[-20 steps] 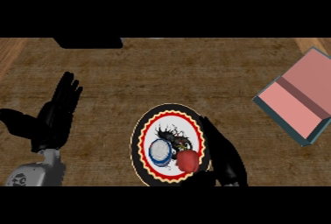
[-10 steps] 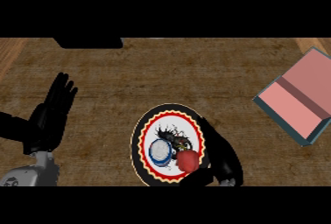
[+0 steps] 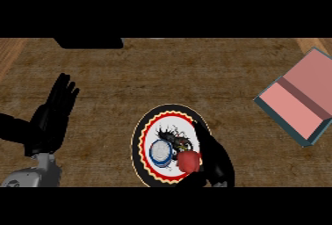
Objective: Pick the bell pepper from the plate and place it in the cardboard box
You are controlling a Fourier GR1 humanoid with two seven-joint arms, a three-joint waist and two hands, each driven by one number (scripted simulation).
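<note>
Bell pepper first: you'll find the small red bell pepper [image 3: 189, 161] lying on the lower right part of the round plate [image 3: 144, 132], which has a black outer ring, a red scalloped band and a white centre with dark markings. Just left of the pepper, on the same plate, you can see a round blue-and-white patch; whether it is a separate item or part of the plate's pattern is not clear.

Your black right hand [image 3: 213, 159] comes in from the lower edge and lies over the plate's right rim, its fingers extended past the pepper's right side. The pepper shows against the plate's surface, and you cannot tell whether it has been lifted off it.

Your black left hand [image 3: 53, 115] shows at the left of the view, fingers straight and pointing up, holding nothing, with the grey forearm [image 3: 31, 176] below it. It is well apart from the plate.

Look to the upper right for the open cardboard box [image 3: 299, 99], pink inside with dark teal walls, sitting tilted on the brown wooden tabletop [image 3: 194, 74], well away from the plate.
</note>
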